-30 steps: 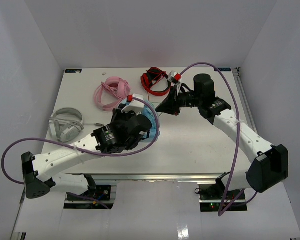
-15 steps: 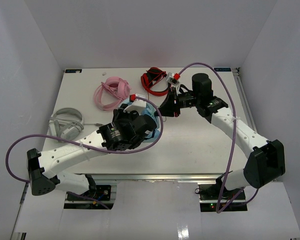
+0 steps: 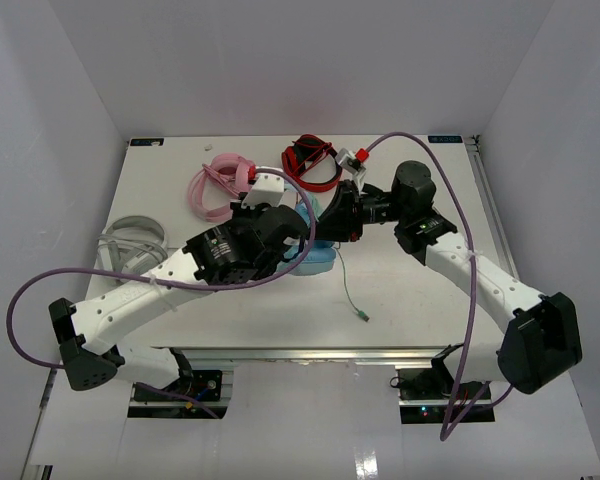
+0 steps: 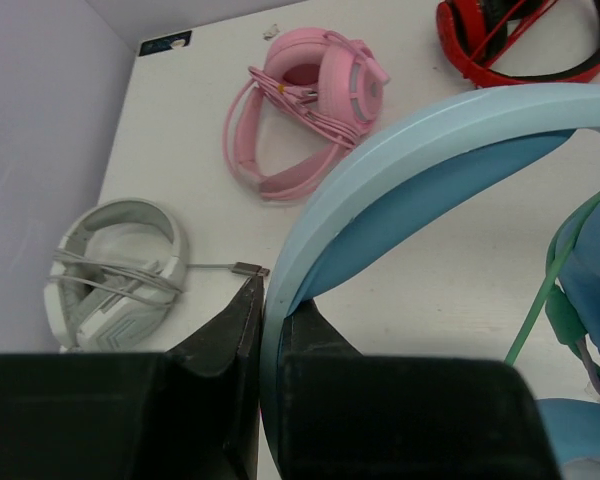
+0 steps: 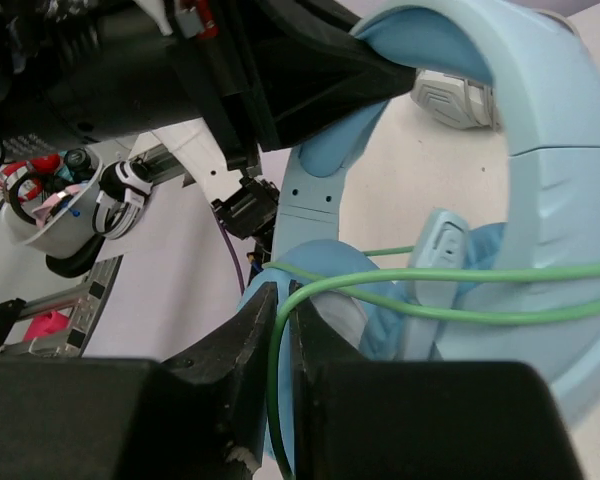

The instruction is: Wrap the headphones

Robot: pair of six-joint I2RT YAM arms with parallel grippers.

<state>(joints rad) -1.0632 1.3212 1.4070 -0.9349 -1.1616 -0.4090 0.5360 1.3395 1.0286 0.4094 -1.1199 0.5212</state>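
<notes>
Left gripper clamped headphones, right gripper barely pinched cable in its narrow jaws; slip could've unwound it

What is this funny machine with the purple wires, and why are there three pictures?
It is a robot with two arms fixed to a white table. One picture looks down from above. The other two come from small cameras on the wrists, so you see each claw up close. On the table lie pink headphones, red headphones and grey-white headphones. The left claw squeezes the wide band of the light blue headphones. The right claw seems to pinch their thin green cable, whose loose end trails onto the table.
</notes>
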